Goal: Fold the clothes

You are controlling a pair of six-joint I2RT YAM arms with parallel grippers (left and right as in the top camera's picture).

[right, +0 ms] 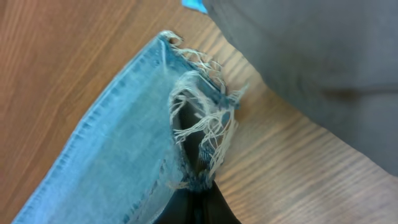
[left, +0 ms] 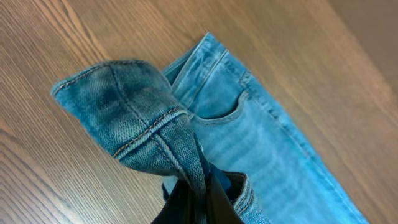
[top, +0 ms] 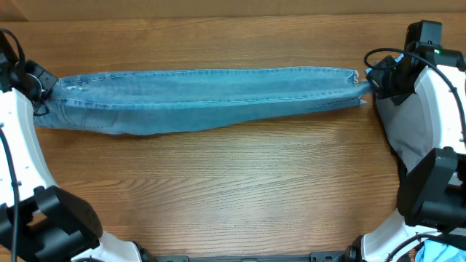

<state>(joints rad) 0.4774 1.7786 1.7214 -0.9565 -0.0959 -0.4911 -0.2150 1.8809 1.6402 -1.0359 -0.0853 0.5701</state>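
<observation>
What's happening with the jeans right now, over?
Left pincer shut on jeans waistband. Right pincer shut on frayed hem. Jeans stretched long across table. Grey trousers beside right pincer.

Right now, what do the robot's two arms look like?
Left arm and right arm: rounded white shells, bulky black joints, thin black cables along them. The left tool and right tool are black. A green light glows on the right arm.

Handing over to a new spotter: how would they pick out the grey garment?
Start at the wooden table and follow the long jeans to their frayed end by the right gripper. Just beyond lies the grey garment, plain and smooth, not blue denim.
</observation>
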